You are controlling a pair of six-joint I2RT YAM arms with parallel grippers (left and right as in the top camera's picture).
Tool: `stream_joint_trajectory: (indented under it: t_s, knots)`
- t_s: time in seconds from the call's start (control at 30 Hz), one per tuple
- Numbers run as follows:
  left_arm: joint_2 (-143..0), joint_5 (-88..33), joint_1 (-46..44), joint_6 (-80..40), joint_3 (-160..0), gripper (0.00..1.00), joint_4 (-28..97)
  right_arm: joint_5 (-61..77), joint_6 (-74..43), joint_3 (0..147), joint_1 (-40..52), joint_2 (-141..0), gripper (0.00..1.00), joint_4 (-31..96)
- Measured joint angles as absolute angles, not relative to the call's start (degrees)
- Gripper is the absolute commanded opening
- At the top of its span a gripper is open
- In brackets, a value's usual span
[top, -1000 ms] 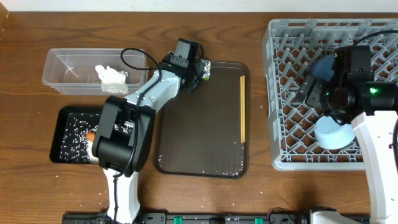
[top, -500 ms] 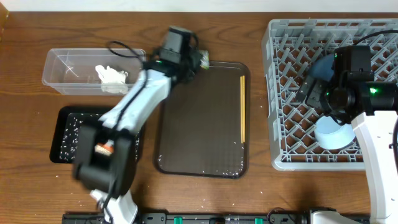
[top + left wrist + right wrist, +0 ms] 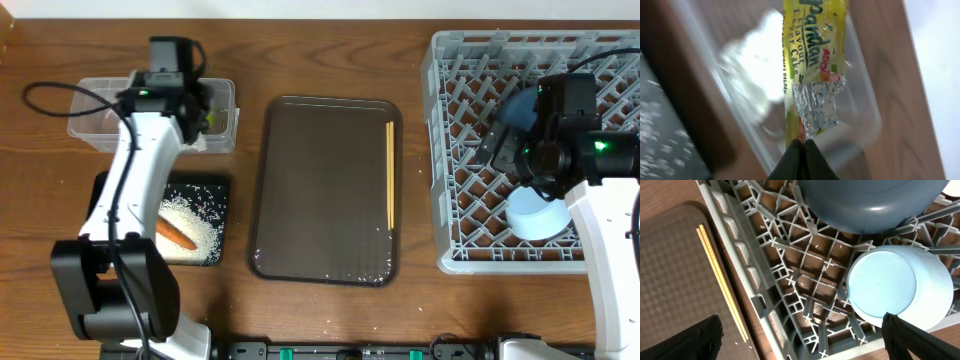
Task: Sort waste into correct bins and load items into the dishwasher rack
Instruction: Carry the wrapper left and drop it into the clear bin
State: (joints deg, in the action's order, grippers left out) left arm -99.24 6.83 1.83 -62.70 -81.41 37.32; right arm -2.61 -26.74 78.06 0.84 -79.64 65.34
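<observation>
Wooden tabletop (image 3: pixel 330 40) is seen around the clear tub (image 3: pixel 95 125). Over the tub's right end, the snack wrapper (image 3: pixel 812 55) is pinched between the pressed-together jaws of the left gripper (image 3: pixel 803 147). Far right of the tub, the right gripper (image 3: pixel 801 325) is spread wide over the dishwasher rack (image 3: pixel 732 237).

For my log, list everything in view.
tub: one, clear, back left
tissue: one, white, in tub
snack wrapper: one, yellow-green, over tub
shallow tray: one, black, front left
rice: heap, white, shallow tray
carrot: one, orange, on rice
serving tray: one, brown, centre
chopsticks: pair, wooden, serving tray
dishwasher rack: one, grey, right
large bowl: one, dark blue, rack
small bowl: one, light blue, rack
left gripper: black, shut on wrapper
right gripper: black, open over rack
</observation>
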Motion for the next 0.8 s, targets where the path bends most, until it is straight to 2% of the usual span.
stream_joint_trajectory:
  t_s: [0.03, 0.13, 0.17, 0.57, 0.8]
  knots:
    - [-99.3, 7.4, 2.6, -62.5, -81.4, 0.30, 37.4, -2.6, -26.7, 78.1, 0.8, -79.6, 0.99, 65.3]
    - [-99.4, 8.4, 4.6, -62.0, -81.3, 0.79, 37.5, -2.6, -26.7, 78.1, 0.8, -79.6, 0.99, 65.3]
    - [-99.6, 8.8, 5.2, -61.7, -81.3, 0.84, 37.5, -2.6, -26.7, 78.1, 0.8, -79.6, 0.99, 65.3]
    - [-100.2, 8.4, 6.4, -55.4, -81.2, 0.88, 41.6, -2.6, -26.7, 78.1, 0.8, -79.6, 0.99, 65.3]
    - [-88.3, 3.7, 6.4, -54.1, -80.9, 0.88, 50.6, -2.6, -26.7, 78.1, 0.8, -79.6, 0.99, 65.4]
